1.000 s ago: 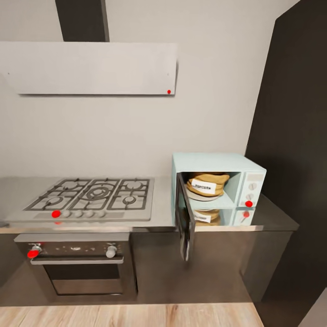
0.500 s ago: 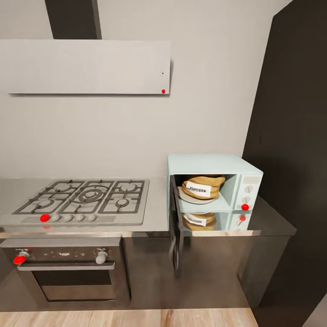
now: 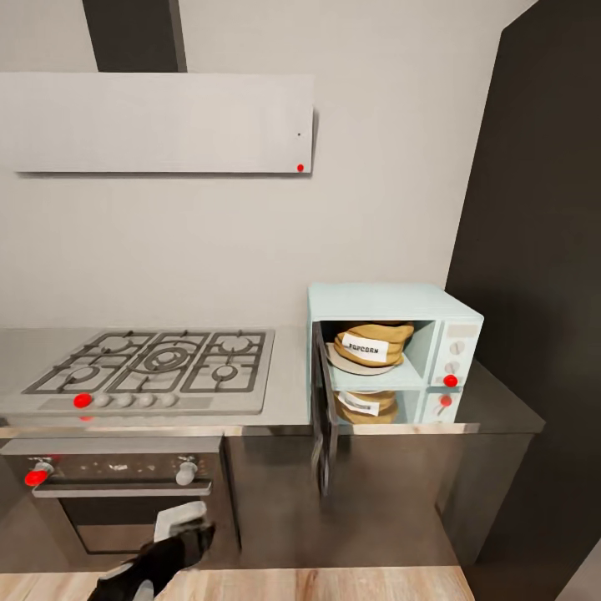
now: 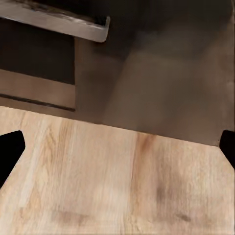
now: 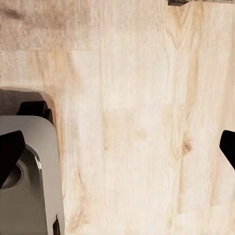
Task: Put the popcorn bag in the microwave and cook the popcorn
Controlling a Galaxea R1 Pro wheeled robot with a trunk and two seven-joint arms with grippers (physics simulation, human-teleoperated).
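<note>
both jaws apart over grained wood floor (image 5: 137,122); rolled-rim popcorn bag (image 3: 372,344) inside boxy mint microwave (image 3: 392,300).

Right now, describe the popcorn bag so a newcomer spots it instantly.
Find the long grey countertop right of the gas hob; at its right end sits a mint-blue microwave with its dark door swung open. The popcorn bag lies inside on the pale plate, tan-brown, with a white POPCORN label; the similar shape below is only its reflection.

Microwave (image 3: 392,334) door (image 3: 324,426) hanging open edge-on over the table (image 3: 288,392) front, cavity mouth unblocked, popcorn bag (image 3: 372,344) filling most of the cavity, dark tall cabinet (image 3: 542,292) close on the right, bare table strip between hob (image 3: 154,367) and microwave
</note>
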